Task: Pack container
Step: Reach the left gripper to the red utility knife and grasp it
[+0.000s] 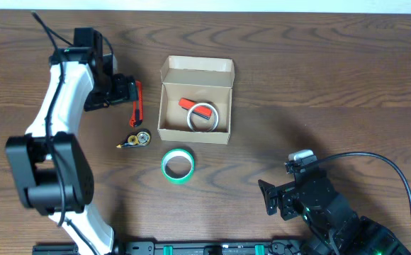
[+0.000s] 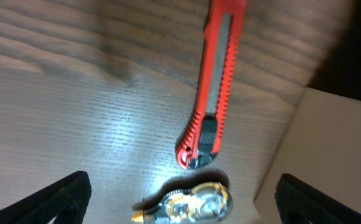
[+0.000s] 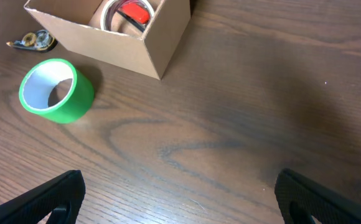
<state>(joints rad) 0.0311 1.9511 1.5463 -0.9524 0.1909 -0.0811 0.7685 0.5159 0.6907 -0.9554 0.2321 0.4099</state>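
Note:
The container (image 1: 164, 113) is a tan cardboard box with its flap lid (image 1: 197, 69) open at the back. Inside lie a clear tape roll (image 1: 209, 117) and a red item (image 1: 190, 105). A red utility knife (image 1: 137, 104) and a gold correction-tape dispenser (image 1: 136, 139) lie left of the box. A green tape roll (image 1: 178, 165) lies in front of it. My left gripper (image 1: 125, 91) is open and empty over the knife (image 2: 215, 81), with the dispenser (image 2: 190, 204) on the table nearby. My right gripper (image 1: 269, 197) is open and empty over bare wood (image 3: 177, 186).
The box wall (image 2: 330, 155) shows at the right of the left wrist view. In the right wrist view the green roll (image 3: 56, 90), the box (image 3: 115, 37) and the dispenser (image 3: 34, 40) sit at the far left. The table is dark wood.

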